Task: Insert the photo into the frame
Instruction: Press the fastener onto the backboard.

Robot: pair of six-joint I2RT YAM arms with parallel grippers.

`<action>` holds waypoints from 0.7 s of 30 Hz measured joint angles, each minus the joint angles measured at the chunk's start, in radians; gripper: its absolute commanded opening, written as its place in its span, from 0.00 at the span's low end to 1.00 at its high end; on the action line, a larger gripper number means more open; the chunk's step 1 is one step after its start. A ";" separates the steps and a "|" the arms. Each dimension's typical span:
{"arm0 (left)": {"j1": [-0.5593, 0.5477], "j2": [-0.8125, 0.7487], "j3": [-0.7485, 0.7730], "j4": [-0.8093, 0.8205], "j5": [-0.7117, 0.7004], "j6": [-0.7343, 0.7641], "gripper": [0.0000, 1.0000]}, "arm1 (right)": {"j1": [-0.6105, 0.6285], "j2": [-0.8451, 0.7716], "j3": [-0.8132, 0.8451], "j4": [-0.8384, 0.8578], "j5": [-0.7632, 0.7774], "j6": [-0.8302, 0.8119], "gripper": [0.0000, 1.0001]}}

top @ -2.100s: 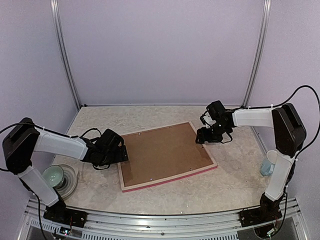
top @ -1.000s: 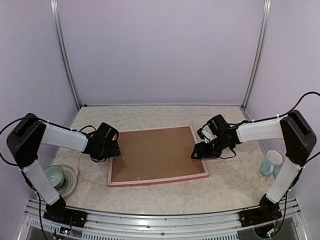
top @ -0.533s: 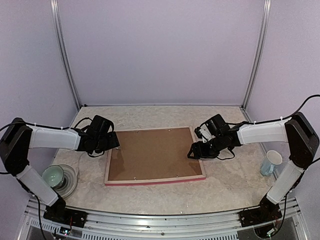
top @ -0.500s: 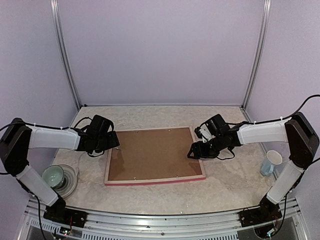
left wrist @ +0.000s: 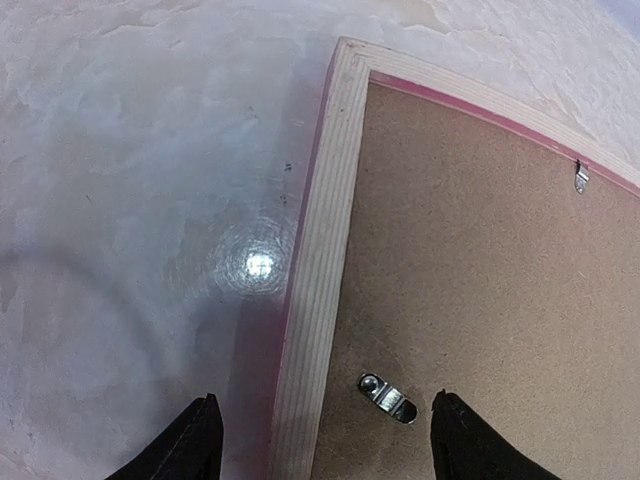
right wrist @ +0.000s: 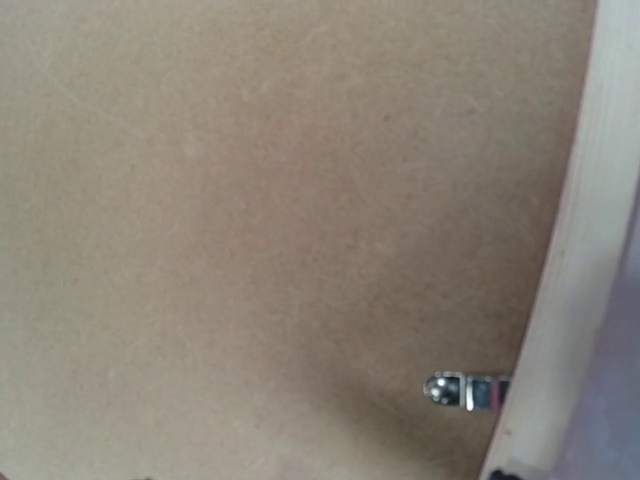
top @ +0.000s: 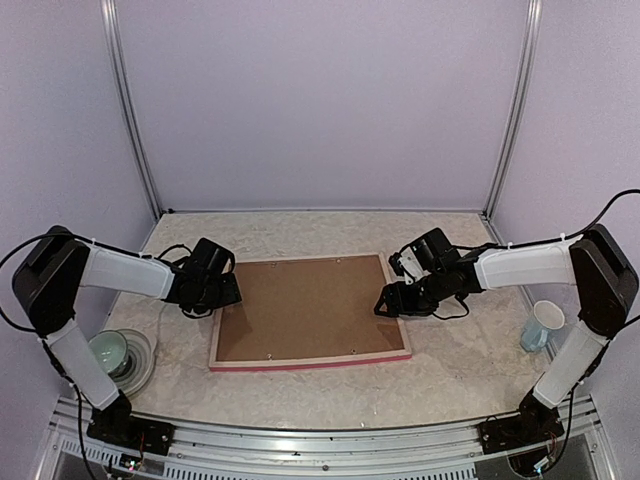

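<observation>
The left gripper (left wrist: 325, 452) is spread open and empty, its fingertips (left wrist: 195, 448) straddling the left rail of the frame (top: 310, 364). The right gripper (top: 390, 299) hangs open just over the frame's right rail, and both forearms reach inward from elbows near the side edges of the table (top: 300, 232). The one frame lies face down mid-table, one brown backing board (top: 305, 305) uppermost with three metal tabs (left wrist: 387, 397) showing in the wrist views; one mug (top: 537, 326) stands by the right edge, and one bowl (top: 106, 350) sits on one plate (top: 143, 362) near the front left corner.
</observation>
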 measured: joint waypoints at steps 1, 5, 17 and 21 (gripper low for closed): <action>0.000 0.000 0.000 0.000 0.000 0.000 0.71 | 0.000 0.000 0.000 0.000 0.000 0.000 0.71; 0.000 0.005 0.001 0.000 0.000 0.000 0.71 | 0.000 0.000 0.000 0.000 0.001 0.000 0.71; 0.000 0.045 0.005 0.009 -0.003 0.000 0.70 | 0.000 0.019 0.006 0.000 0.008 -0.002 0.71; 0.000 0.049 0.006 0.015 -0.004 0.000 0.69 | 0.000 0.020 0.008 -0.001 0.008 -0.005 0.71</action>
